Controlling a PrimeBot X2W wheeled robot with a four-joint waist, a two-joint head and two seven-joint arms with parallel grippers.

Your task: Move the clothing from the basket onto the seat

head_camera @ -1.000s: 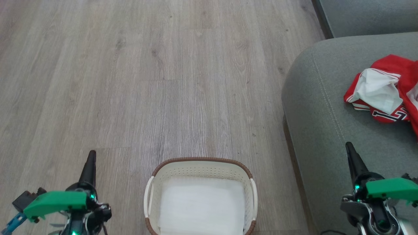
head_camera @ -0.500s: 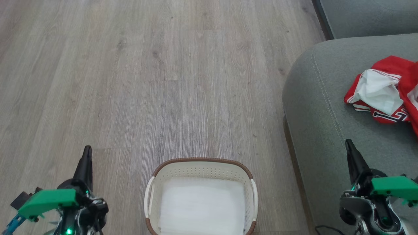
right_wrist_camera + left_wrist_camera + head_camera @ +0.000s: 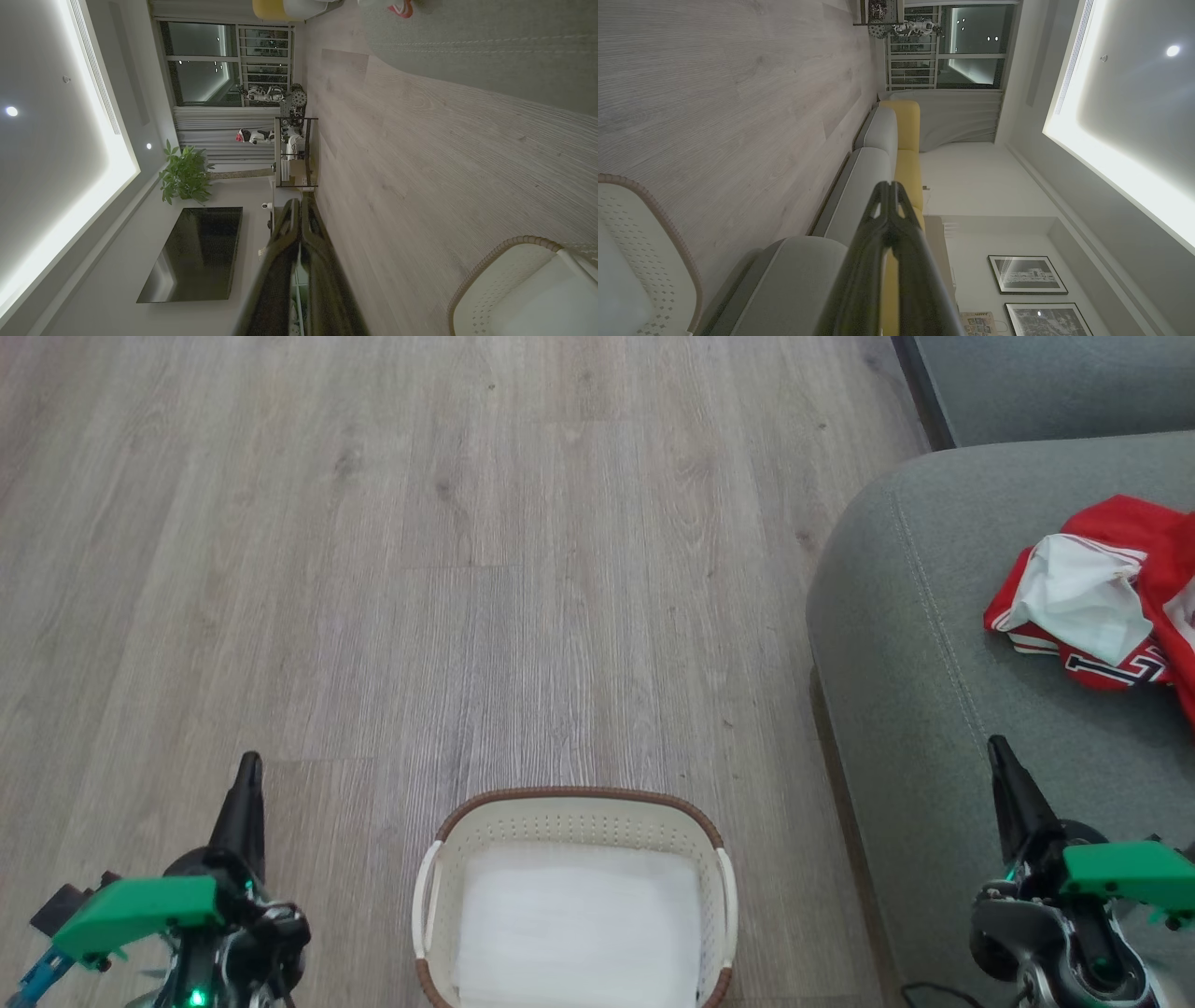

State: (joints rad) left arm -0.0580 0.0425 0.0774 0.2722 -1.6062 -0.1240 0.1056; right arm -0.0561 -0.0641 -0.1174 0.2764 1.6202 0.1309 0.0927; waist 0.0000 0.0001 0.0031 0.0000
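Observation:
The red-and-white clothing [image 3: 1111, 602] lies crumpled on the grey-green seat [image 3: 934, 644] at the right, numerals showing; a scrap of the clothing [image 3: 401, 8] peeks in at the top of the right wrist view. The cream basket [image 3: 574, 814] stands on the floor at the bottom centre, holding just its flat white liner [image 3: 577, 929]. My left gripper [image 3: 248, 767] hovers over the floor left of the basket, shut and empty, fingertips touching [image 3: 890, 186]. Over the seat's front stands my right gripper [image 3: 997, 749], also shut and empty, tips together [image 3: 300, 203].
Pale wood floor [image 3: 467, 569] stretches ahead of the basket. A second grey cushion [image 3: 1055, 383] sits at the top right. The wrist views show a long sofa with yellow backs [image 3: 908, 154], a television [image 3: 196, 254], a plant [image 3: 184, 175] and a shelf unit [image 3: 294, 151] far off.
Over the last second both arms have barely moved. Basket and clothing stay put.

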